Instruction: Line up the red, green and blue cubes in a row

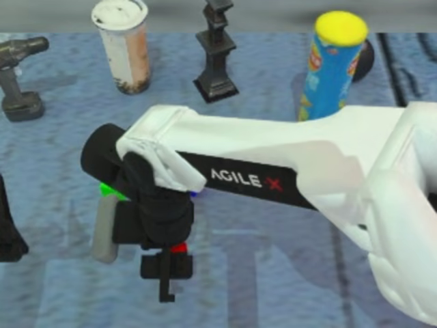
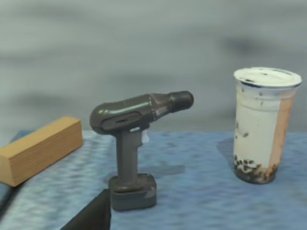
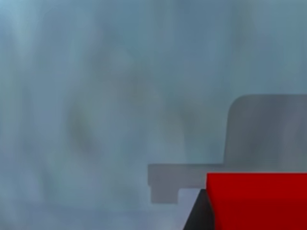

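Observation:
My right arm reaches across to the left middle of the table, its gripper (image 1: 167, 270) pointing down. The red cube (image 1: 179, 248) shows just under the wrist. In the right wrist view the red cube (image 3: 256, 201) fills the corner, tight against a dark finger (image 3: 197, 215), with the gripper's shadow on the cloth behind. A strip of the green cube (image 1: 109, 190) peeks out at the arm's left side. Only a sliver of the blue cube (image 1: 194, 194) shows under the forearm. My left arm (image 1: 7, 236) is parked at the left edge.
Along the back stand a drill (image 1: 17, 75), a drink cup (image 1: 123, 44), a black stand (image 1: 217, 55) and a blue chip can (image 1: 331, 65). The grey piece left of the right gripper is part of the arm's wrist. The left wrist view shows a wooden block (image 2: 38, 148).

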